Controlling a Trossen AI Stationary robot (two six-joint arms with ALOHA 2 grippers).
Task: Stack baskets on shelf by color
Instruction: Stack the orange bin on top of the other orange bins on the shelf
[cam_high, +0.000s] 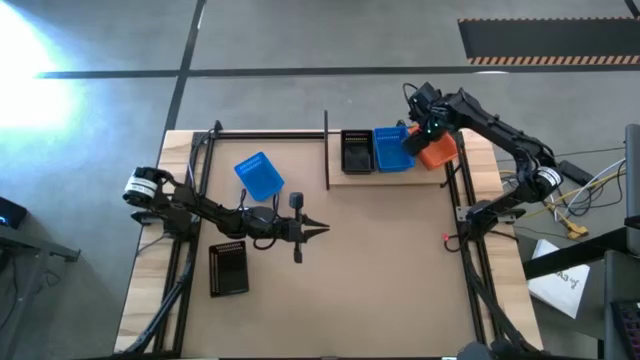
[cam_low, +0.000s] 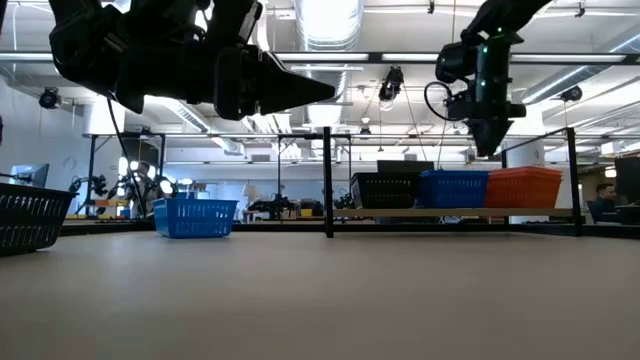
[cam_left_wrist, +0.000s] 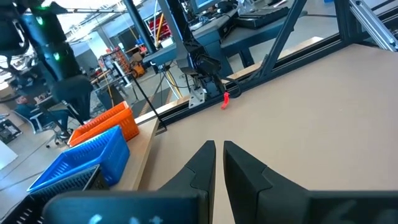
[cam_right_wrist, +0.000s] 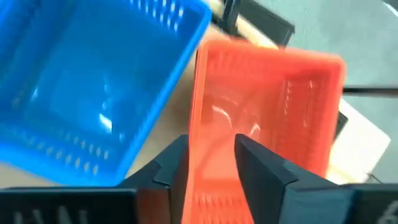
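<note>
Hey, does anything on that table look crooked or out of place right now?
The orange basket on the shelf sits skewed beside the squared blue basket. Another blue basket lies angled on the table, off the shelf.

3 baskets side by side on shelf, apparently touching

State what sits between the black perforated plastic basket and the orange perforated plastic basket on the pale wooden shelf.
A blue perforated plastic basket sits between the black one and the orange one on the pale wooden shelf; the high and low views both show this row.
</note>
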